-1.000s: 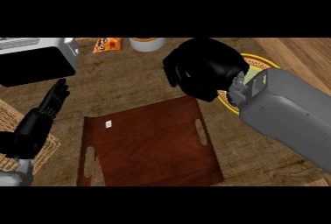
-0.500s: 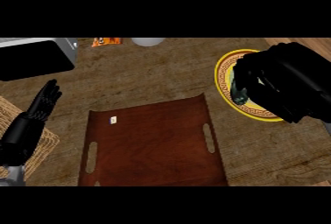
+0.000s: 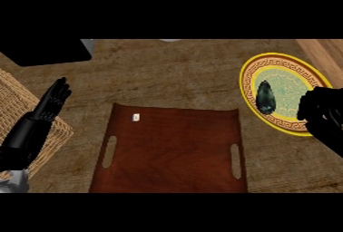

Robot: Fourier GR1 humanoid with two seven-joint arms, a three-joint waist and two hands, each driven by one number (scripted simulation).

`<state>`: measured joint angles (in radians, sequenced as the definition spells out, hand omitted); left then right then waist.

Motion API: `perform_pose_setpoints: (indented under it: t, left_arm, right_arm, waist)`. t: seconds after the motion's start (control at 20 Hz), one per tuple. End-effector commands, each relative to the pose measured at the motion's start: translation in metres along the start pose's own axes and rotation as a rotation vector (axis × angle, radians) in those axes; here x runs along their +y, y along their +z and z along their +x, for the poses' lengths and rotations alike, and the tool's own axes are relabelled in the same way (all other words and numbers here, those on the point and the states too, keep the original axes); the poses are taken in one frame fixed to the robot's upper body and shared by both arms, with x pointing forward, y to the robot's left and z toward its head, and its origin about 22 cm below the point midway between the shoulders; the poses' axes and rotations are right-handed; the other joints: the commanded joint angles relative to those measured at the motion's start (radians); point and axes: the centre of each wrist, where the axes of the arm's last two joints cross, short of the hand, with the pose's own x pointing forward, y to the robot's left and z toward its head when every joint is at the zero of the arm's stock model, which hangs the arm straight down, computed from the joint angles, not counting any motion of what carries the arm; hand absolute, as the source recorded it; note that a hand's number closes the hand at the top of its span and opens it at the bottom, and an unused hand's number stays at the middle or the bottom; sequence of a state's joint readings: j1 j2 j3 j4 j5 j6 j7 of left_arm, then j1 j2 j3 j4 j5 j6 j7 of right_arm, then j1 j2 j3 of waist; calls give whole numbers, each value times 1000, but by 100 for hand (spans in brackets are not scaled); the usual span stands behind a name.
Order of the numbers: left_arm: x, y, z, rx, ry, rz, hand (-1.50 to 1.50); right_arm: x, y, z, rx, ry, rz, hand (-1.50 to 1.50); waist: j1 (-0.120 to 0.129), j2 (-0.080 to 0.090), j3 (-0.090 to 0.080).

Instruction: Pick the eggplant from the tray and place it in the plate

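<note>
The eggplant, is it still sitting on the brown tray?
No, the eggplant lies on the yellow-rimmed plate, apart from the tray.

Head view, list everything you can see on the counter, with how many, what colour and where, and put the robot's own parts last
eggplant: one, dark, lying on the plate's left part
plate: one, yellow rim with a pale green middle, at the right
tray: one, reddish brown wood with two slot handles, centre bottom; a small white tag near its top left corner
wicker mat: one, tan, at the left edge
black object: one, top left corner, cannot tell what it is
left hand: black, open, fingers up, resting at the left
right hand: black, at the right edge beside the plate, holding nothing
</note>
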<state>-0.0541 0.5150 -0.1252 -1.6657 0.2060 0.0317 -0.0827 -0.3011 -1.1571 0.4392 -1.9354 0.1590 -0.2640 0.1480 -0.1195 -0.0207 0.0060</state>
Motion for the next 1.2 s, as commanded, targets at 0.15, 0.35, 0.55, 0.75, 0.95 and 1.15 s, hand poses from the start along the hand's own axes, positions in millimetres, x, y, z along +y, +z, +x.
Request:
perform_pose_setpoints:
  t: [0.15, 0.35, 0.55, 0.75, 0.95, 1.15]
  left_arm:
    - [-20, -10, 18, -46, 3, -75, 0]
    - [-29, -14, 6, -69, 10, -97, 0]
    - [-40, -26, 10, -77, 15, -125, 0]
    - [-37, -34, 18, -75, -5, -129, 0]
    - [-32, -36, 22, -85, 16, -140, 0]
    - [-30, -29, 7, -65, 6, -116, 0]
  right_arm:
    - [6, 47, -65, 98, -1, -152, 150]
    - [10, 38, -104, 145, -2, -175, 150]
    - [49, 32, -132, 193, 63, -81, 150]
    - [73, 38, -155, 367, -1, 9, 150]
    - [95, 17, -172, 376, 1, 97, -150]
    - [104, 18, -195, 300, -47, 15, -150]
  waist:
    - [82, 15, -4]
    - [118, 22, -6]
    - [136, 26, -5]
    - [142, 28, -5]
    - [147, 28, -5]
    - [139, 26, -5]
